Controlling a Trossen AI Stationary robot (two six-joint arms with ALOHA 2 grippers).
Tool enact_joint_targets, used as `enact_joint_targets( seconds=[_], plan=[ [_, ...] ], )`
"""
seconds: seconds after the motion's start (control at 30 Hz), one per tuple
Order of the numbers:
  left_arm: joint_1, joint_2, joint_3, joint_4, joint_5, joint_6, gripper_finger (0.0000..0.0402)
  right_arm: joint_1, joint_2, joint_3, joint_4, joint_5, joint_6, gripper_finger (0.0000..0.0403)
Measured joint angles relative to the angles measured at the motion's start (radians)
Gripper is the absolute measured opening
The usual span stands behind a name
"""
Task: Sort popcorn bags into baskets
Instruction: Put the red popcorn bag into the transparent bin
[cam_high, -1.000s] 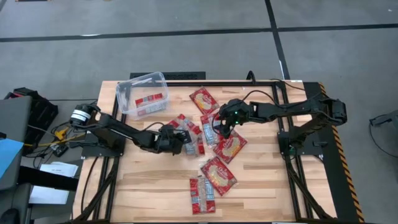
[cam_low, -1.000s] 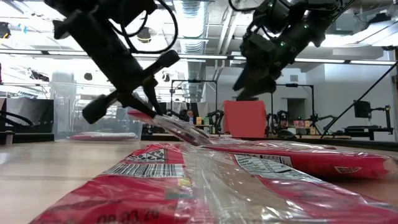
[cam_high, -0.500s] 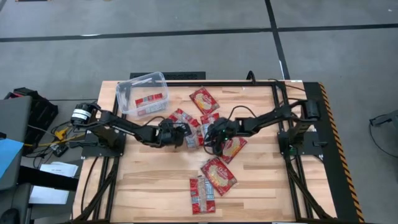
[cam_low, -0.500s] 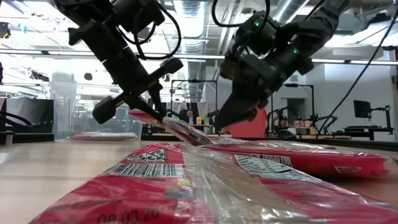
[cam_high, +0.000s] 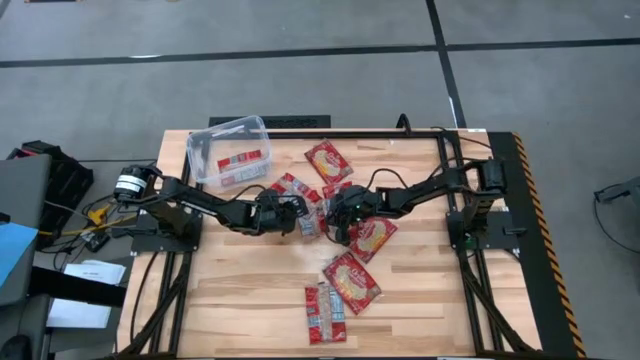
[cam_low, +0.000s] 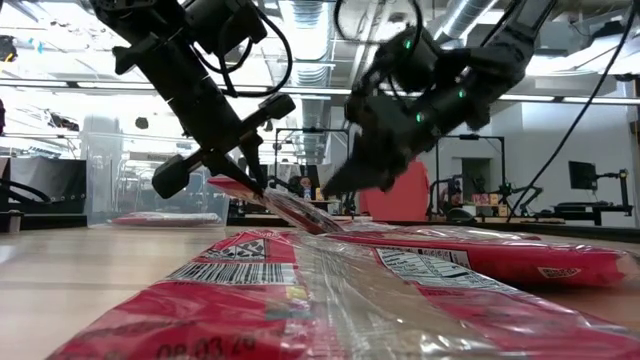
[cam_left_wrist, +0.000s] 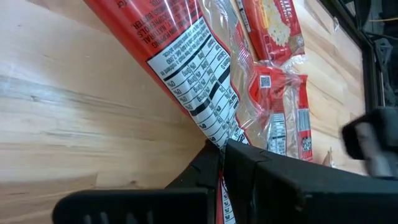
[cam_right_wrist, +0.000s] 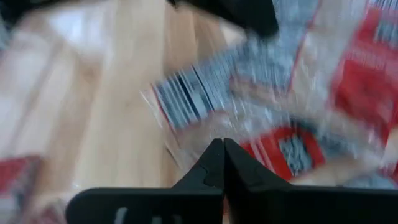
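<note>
Your left gripper (cam_left_wrist: 219, 163) pinches a flat red popcorn packet (cam_left_wrist: 186, 68) edge; right gripper (cam_right_wrist: 222, 163) closed, empty, just above crinkled packets

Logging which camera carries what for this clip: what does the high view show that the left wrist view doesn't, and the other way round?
Only the high view shows the clear tub at the table's far left corner with one popcorn bag inside, both arms, the right gripper over the middle pile, and three bags lying apart from the pile.

Only the left wrist view shows the left gripper shut on the edge of a bag, nutrition label facing up.

Both show the wooden table and the cluster of red bags.
</note>
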Motion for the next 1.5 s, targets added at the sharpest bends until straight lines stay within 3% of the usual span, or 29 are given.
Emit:
enact_joint_targets(
  seconds=[0.27, 0.9, 1.13, 1.3, 1.5],
  plan=[
    [0.000, -0.001, 0.000, 0.003, 0.025, 0.001, 0.0000, 0.030, 0.120, 0.061, 0.004, -0.003, 0.005, 0.0017],
    [-0.007, -0.088, 0.002, -0.070, 0.110, 0.049, 0.0000, 0.008, 0.122, 0.071, -0.122, 0.037, 0.024, 0.0006],
    [-0.007, -0.112, 0.002, -0.077, 0.171, 0.079, 0.0000, -0.006, 0.122, 0.070, -0.146, 0.035, 0.024, 0.0022],
    [-0.011, -0.190, 0.002, -0.069, 0.270, 0.155, 0.0000, -0.008, 0.122, 0.070, -0.145, 0.032, 0.018, 0.0016],
    [-0.011, -0.352, 0.002, -0.173, 0.288, 0.171, 0.0000, -0.007, 0.123, 0.069, -0.144, 0.024, 0.008, 0.0022]
  ],
)
